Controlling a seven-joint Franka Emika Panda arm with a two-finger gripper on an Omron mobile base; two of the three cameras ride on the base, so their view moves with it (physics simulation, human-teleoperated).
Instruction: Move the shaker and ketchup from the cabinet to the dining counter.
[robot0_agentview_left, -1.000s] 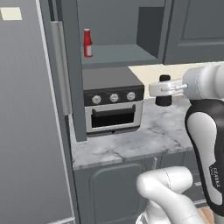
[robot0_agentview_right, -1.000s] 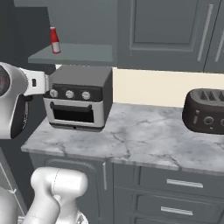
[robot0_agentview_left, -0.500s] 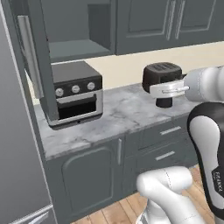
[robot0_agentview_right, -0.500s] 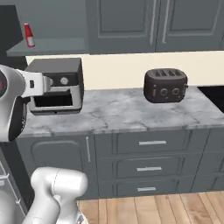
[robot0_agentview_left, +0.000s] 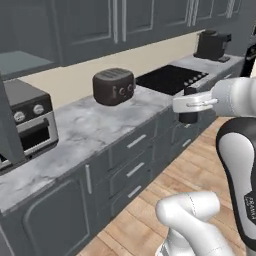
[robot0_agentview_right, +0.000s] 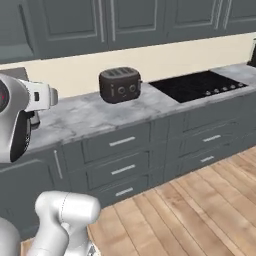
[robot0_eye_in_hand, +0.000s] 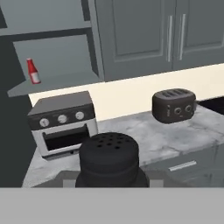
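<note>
One black shaker (robot0_eye_in_hand: 109, 159) clamped in the gripper (robot0_agentview_left: 189, 104), carried in the air beside the long marble counter (robot0_agentview_left: 95, 131). Farther back on that counter, a toaster oven (robot0_eye_in_hand: 63, 122) and a dark toaster (robot0_eye_in_hand: 173, 105). Farthest, the red ketchup (robot0_eye_in_hand: 33, 71) upright on the open cabinet's shelf (robot0_eye_in_hand: 57, 83).

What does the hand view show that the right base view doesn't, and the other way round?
Hand view: the ketchup standing on the shelf of the open cabinet, the toaster oven below it, and the perforated top of the shaker in the gripper.
Right base view: the black cooktop, the wood floor and the lower drawers.
Both: the dark toaster on the marble counter, under closed grey wall cabinets.
</note>
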